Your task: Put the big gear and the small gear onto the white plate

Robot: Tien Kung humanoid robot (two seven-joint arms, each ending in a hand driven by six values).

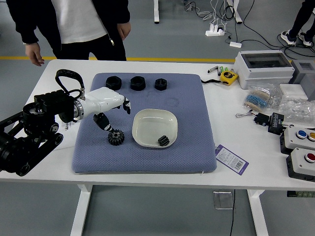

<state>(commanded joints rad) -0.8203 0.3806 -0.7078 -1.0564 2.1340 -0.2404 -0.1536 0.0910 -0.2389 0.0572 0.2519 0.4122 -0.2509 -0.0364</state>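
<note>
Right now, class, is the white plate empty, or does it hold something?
It holds something: the small gear lies on the white plate, while the big gear is outside it, on the mat.

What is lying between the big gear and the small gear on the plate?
In the head view: a bare strip of blue mat, then the rim and bare inside of the white plate.
</note>
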